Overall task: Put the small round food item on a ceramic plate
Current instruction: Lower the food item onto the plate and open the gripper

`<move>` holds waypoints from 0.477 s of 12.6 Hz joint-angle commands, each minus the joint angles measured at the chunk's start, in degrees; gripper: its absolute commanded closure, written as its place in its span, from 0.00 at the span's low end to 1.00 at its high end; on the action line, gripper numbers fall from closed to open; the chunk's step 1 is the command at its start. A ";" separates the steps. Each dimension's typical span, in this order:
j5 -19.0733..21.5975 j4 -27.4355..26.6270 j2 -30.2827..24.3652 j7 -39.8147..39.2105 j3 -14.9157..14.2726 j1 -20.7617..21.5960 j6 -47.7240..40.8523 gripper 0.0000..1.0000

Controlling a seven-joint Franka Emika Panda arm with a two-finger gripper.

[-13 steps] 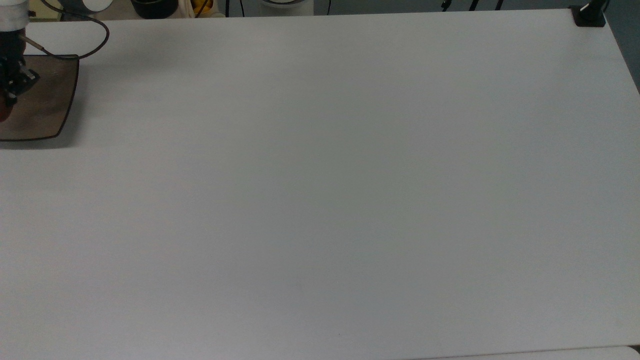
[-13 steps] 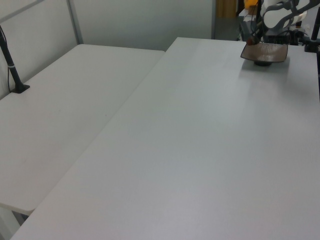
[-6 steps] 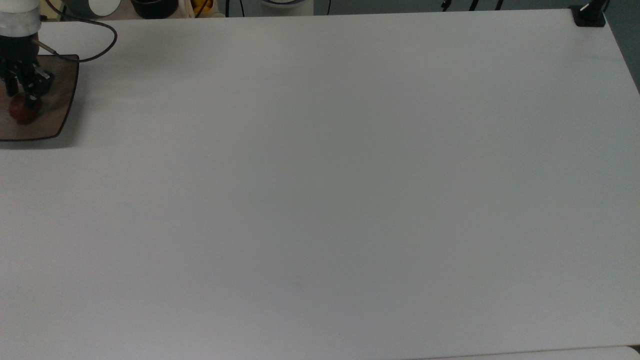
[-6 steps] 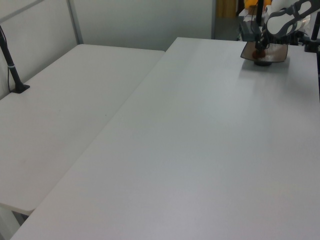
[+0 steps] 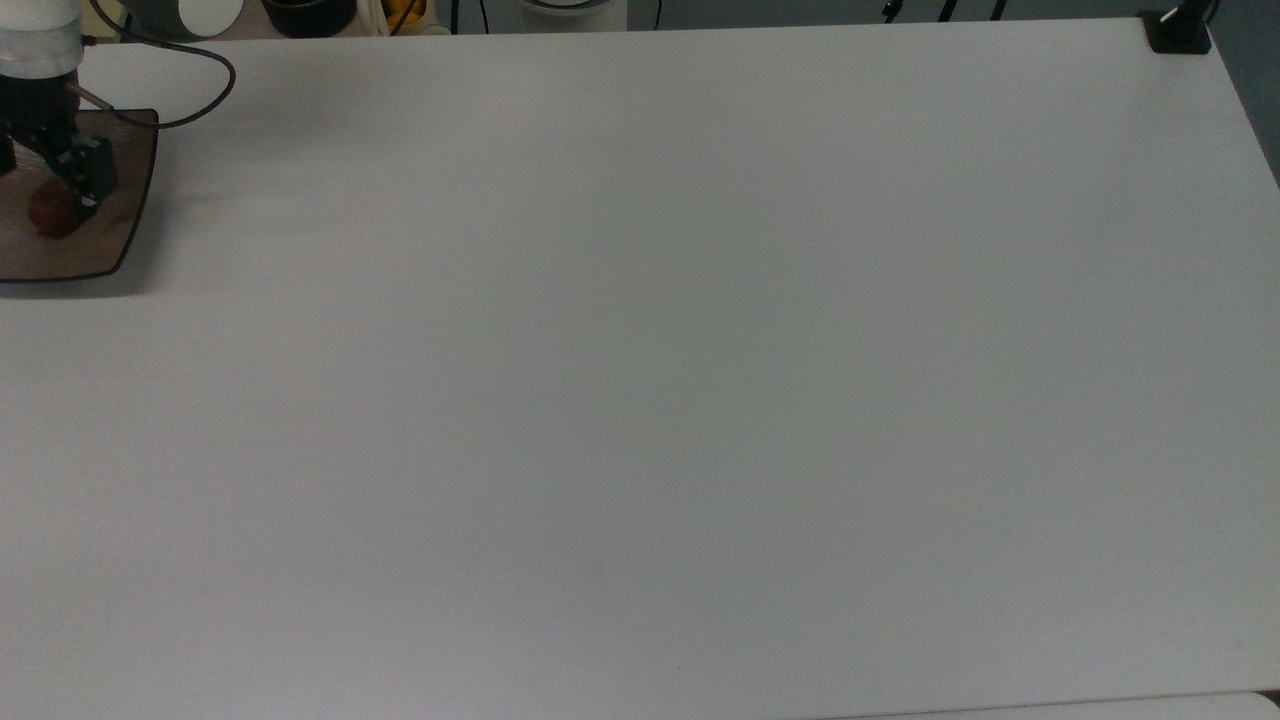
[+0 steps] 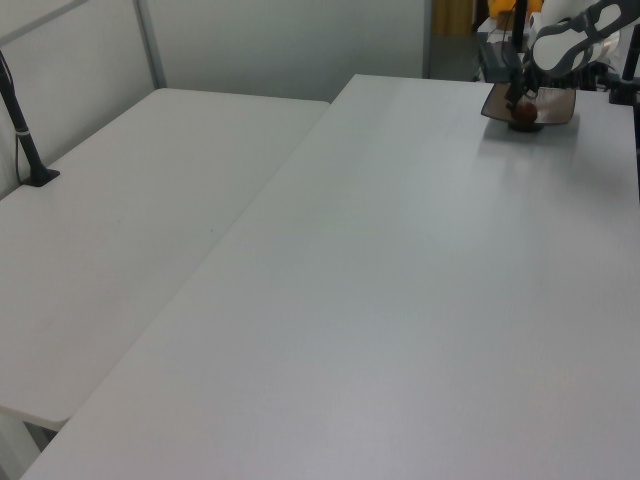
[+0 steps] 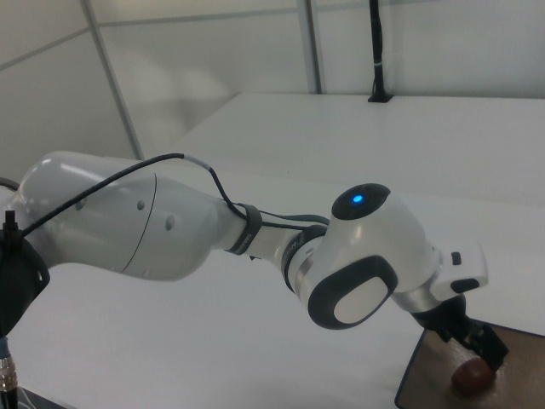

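Food item (image 7: 471,377) rests on plate (image 7: 443,392); tool (image 5: 45,190) seemingly released.

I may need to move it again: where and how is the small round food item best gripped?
Probably across the food item's narrow middle, coming straight down from above. It lies as a low rounded lump on the flat ceramic plate, so side approaches would meet the plate. The gripper is right beside it.

No text, label, brand or number can be read.
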 commanded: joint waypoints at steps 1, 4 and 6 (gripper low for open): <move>0.38 4.23 -1.95 -2.30 -0.71 1.32 -10.60 0.00; 0.37 12.49 -4.85 -6.43 -0.62 3.25 -34.13 0.00; 0.02 13.57 -8.79 -6.78 -0.01 5.18 -45.14 0.00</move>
